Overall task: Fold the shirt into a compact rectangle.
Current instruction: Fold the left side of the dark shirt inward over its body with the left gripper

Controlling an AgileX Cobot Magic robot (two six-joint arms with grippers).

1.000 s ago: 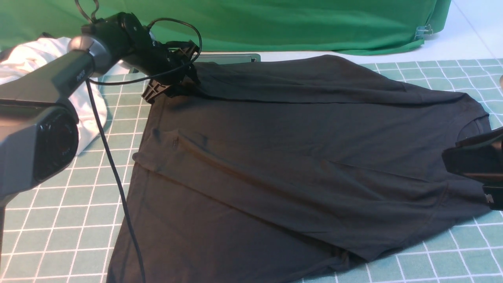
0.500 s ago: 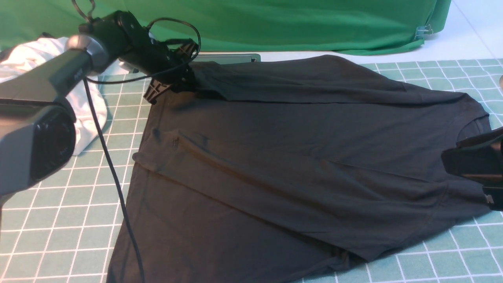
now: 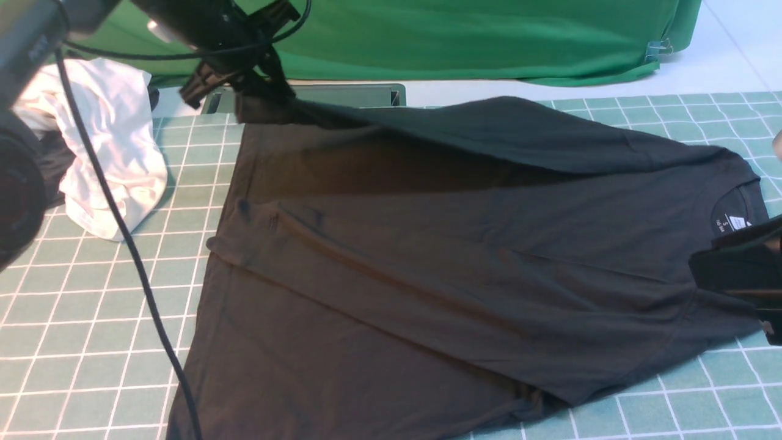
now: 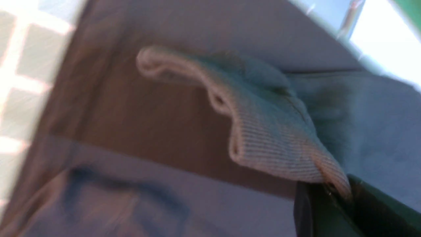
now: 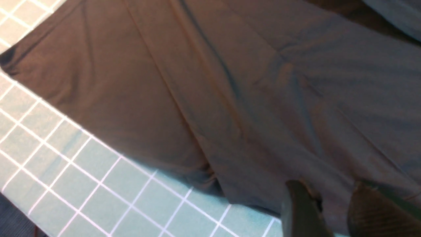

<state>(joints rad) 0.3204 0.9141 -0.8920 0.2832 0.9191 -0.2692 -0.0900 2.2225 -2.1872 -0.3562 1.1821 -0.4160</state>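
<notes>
Green gridded matting [image 3: 91,318] covers the worktable, with a green backdrop cloth [image 3: 458,36] hanging across the far side and pinned by a metal clip [image 3: 660,47] at its right end. The shirt [image 3: 427,256], black and long-sleeved, lies spread across the middle of the mat, with its collar and white neck label [image 3: 730,223] toward the right and its hem toward the near left corner.

At the far left, the left gripper [image 3: 266,82] is clamped on the ribbed sleeve cuff [image 4: 263,138] and holds it above the mat. The sleeve stretches taut from there down to the shoulder and casts a shadow on the body of the garment.

The right gripper [image 3: 739,269] sits over the shoulder area just beside the collar and hides that part of the cloth. Its wrist view shows its fingers [image 5: 299,210] spaced apart over the fabric. Whether they pinch any cloth cannot be told.

A crumpled white garment [image 3: 116,140] rests on the mat well left of the shirt, partly blocked by the left arm's dark housing [image 3: 18,183]. A black cable [image 3: 128,244] from that arm hangs across the foreground, crossing in front of the mat and the shirt's near left corner. A flat dark panel [image 3: 348,95] lies at the mat's far edge, behind the raised sleeve.
</notes>
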